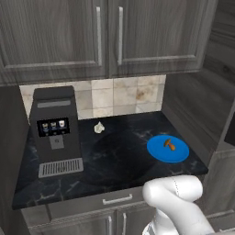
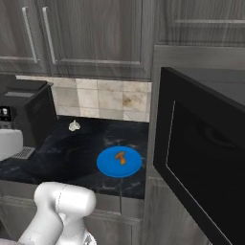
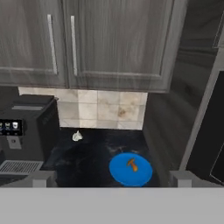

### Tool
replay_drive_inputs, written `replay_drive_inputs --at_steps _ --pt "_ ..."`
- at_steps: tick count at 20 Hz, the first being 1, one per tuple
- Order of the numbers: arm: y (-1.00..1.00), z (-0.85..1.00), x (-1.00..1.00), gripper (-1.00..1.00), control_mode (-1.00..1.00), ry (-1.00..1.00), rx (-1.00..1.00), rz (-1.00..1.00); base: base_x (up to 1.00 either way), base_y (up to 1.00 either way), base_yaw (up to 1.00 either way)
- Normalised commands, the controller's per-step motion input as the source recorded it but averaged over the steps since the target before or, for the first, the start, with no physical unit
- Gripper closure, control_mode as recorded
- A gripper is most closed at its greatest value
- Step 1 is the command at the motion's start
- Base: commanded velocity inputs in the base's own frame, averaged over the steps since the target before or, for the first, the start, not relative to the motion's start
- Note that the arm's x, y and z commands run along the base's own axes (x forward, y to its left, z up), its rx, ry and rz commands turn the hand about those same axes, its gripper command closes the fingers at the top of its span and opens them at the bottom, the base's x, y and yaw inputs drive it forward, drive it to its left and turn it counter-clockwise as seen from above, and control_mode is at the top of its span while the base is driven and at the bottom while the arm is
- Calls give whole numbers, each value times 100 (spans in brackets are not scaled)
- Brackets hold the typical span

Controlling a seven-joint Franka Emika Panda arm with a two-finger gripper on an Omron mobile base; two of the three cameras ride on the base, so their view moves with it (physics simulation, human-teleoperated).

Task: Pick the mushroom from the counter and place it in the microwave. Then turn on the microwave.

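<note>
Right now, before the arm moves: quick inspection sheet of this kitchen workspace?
Surface: black marbled counter, dry, no spills seen.
Job's things: mushroom lies on a blue plate at the counter's right; microwave to the right, its door swung open.
Clutter: black coffee machine at left; small whitish lump near the backsplash.
End effector: open, holding nothing, well back from the plate.
Cables: nothing seen.
Surroundings: grey wood-grain upper cabinets, tiled backsplash.
</note>
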Motion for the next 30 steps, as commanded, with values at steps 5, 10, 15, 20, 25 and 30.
replay_drive_inputs --at_steps 5,10,15,20,25,30 --pt "0 2 44 -100 -100 27 0 0 0 0 0" --pt "0 0 30 -100 -100 31 0 0 0 0 0" --pt "0 0 18 -100 -100 30 0 0 0 0 0" --pt "-2 -9 13 -100 -100 24 0 0 0 0 0" --pt "-4 -25 14 -100 -100 17 0 0 0 0 0" --pt "-1 -41 19 -100 -100 14 0 0 0 0 0"
